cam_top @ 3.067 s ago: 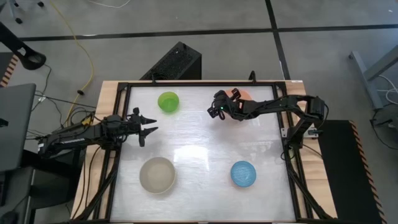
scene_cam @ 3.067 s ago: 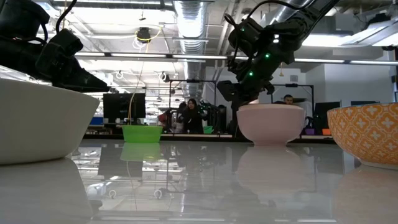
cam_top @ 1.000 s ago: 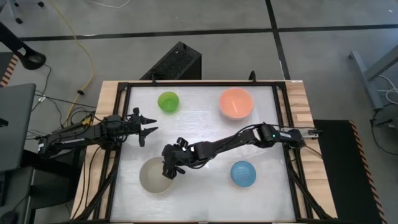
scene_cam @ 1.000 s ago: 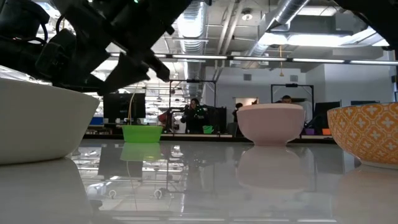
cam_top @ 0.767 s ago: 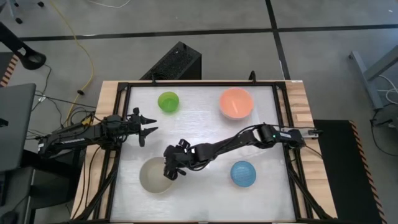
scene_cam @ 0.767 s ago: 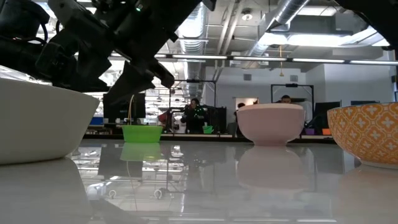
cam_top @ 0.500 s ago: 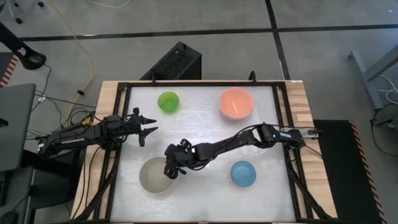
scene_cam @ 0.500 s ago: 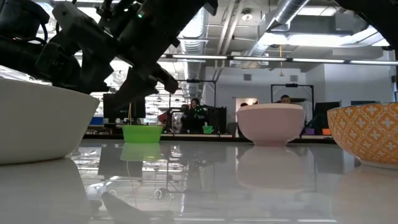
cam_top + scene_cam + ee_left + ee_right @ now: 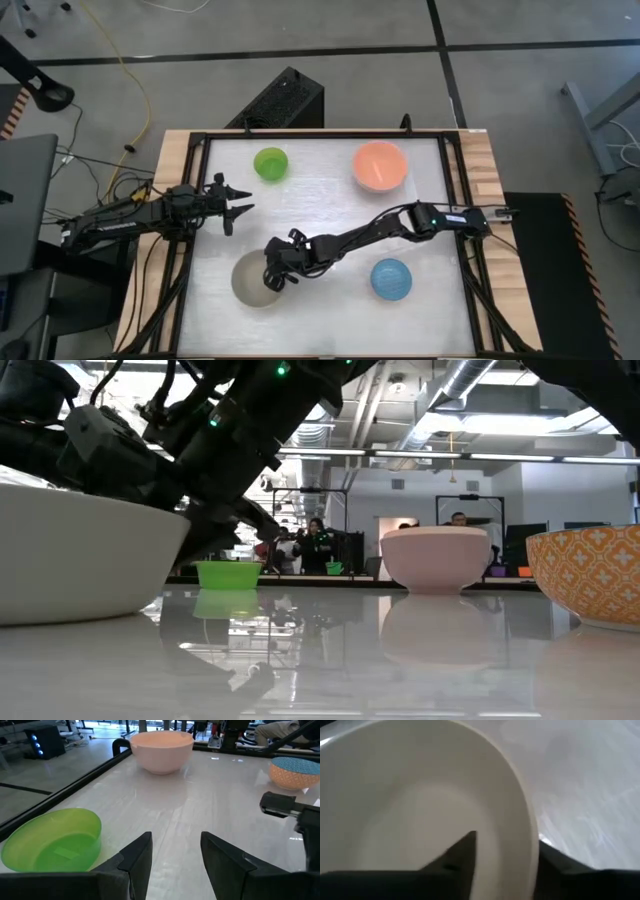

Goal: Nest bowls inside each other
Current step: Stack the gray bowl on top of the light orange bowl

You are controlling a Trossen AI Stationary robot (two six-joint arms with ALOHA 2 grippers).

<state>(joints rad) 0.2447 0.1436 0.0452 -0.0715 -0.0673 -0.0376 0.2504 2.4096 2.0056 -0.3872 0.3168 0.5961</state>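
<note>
1. The right gripper [image 9: 272, 281] reaches across the table to the grey-beige bowl [image 9: 256, 279], its 2 dark fingers [image 9: 457, 857] set astride the bowl's rim, 1 inside the bowl and 1 outside. The fingers stand wide open about the thin wall, not closed on it.
2. That bowl is round, plain and smooth, with a matte pale inside and a thin even lip; it sits near the front left of the table.
3. The table [image 9: 330, 220] has a glossy white top that mirrors the ceiling lights, set in a black metal frame with bare wood at the sides.
4. The blue bowl [image 9: 391, 279] sits at the front right, well apart from the grey-beige one; its outer wall carries an orange-and-white pattern in the low view.
5. The salmon-orange bowl [image 9: 380, 166] stands at the back right, large, round and smooth.
6. The bright green bowl [image 9: 270, 163], smallest and slightly translucent, stands at the back left.
7. The left gripper [image 9: 238, 208] waits at the left edge, clear of all 4 bowls, its tapered dark fingers spread wide with nothing between them.
</note>
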